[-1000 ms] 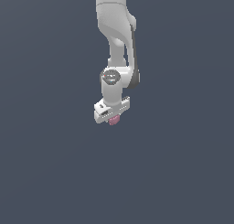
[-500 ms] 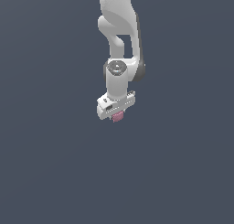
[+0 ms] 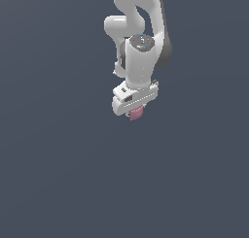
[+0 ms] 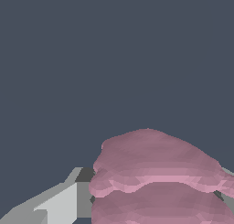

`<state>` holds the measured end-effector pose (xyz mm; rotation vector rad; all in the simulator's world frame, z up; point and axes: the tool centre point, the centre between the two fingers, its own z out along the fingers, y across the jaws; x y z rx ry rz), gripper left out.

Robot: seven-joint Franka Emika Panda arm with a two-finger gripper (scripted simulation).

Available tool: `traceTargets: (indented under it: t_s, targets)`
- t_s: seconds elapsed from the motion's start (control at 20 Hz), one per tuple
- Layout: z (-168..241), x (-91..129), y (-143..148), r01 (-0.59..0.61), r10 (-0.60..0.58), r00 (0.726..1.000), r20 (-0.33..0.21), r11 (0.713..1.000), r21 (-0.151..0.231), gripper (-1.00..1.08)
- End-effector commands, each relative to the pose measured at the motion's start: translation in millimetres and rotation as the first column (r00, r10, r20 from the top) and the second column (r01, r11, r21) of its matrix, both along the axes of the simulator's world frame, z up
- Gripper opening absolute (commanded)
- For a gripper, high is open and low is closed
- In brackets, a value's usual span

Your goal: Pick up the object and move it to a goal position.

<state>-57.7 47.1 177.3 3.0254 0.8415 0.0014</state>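
The object [image 3: 136, 112] is a small pink-mauve ridged lump poking out beneath the white gripper [image 3: 135, 110], which is shut on it. Most of it is hidden by the hand in the exterior view. In the wrist view the object [image 4: 155, 173] fills the near part of the picture, lumpy and layered, held against a grey finger [image 4: 64, 200]. The arm hangs from above with its wrist roughly vertical, carrying the object in mid-air over a plain dark background.
Only the white arm links [image 3: 138, 18] above the hand show against the uniform dark grey-blue surroundings. No other object, container or edge is in view.
The arm has carried the held object up and toward the exterior view's right. The grip stays shut on it.
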Motion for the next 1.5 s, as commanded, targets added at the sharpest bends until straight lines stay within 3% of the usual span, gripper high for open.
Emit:
traceTargets:
  t_s: [0.0,0.8,1.45]
  targets:
    - [27,1,14,0.000,0.000,1.000,0.000,1.000,0.000,-1.00]
    - [180,17,91,0.000,0.000,1.000,-0.001,1.000,0.000,-1.00]
    - [227,25,116,0.000,0.000,1.000,-0.001,1.000,0.001,-1.00]
